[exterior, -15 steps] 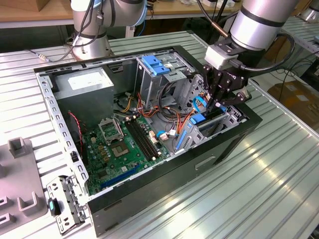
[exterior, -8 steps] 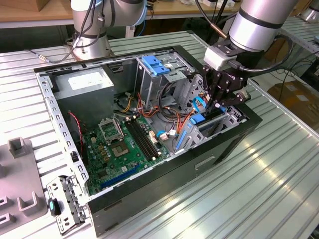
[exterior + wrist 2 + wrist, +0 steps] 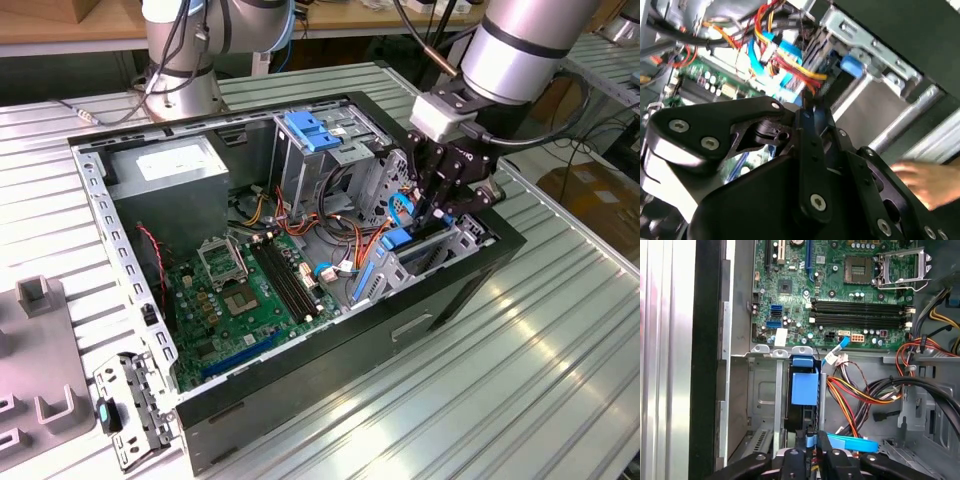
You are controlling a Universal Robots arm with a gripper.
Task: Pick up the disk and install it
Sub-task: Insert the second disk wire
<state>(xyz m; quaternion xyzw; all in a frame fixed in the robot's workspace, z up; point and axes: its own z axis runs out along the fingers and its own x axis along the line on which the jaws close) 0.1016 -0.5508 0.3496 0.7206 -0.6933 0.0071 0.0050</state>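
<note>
The disk [image 3: 805, 387] stands on edge in the drive bay at the front of the open computer case [image 3: 330, 340], showing its blue carrier end between two grey cage rails. In the exterior view the blue carrier [image 3: 397, 240] sits low in the bay on that view's right. My gripper [image 3: 811, 440] reaches down into the bay from above, its black fingers close together with a thin blue edge of the carrier pinched between them. In the exterior view the gripper [image 3: 428, 222] hangs over the same bay. Most of the disk's body is hidden by the cage.
A blue flat cable [image 3: 852, 444] and red, orange and black wires [image 3: 860, 390] lie right beside the fingers. The motherboard [image 3: 245, 290], the grey power supply [image 3: 165, 165] and a tall cage with a blue latch [image 3: 312, 130] fill the case. A person's hand [image 3: 920, 182] is close by.
</note>
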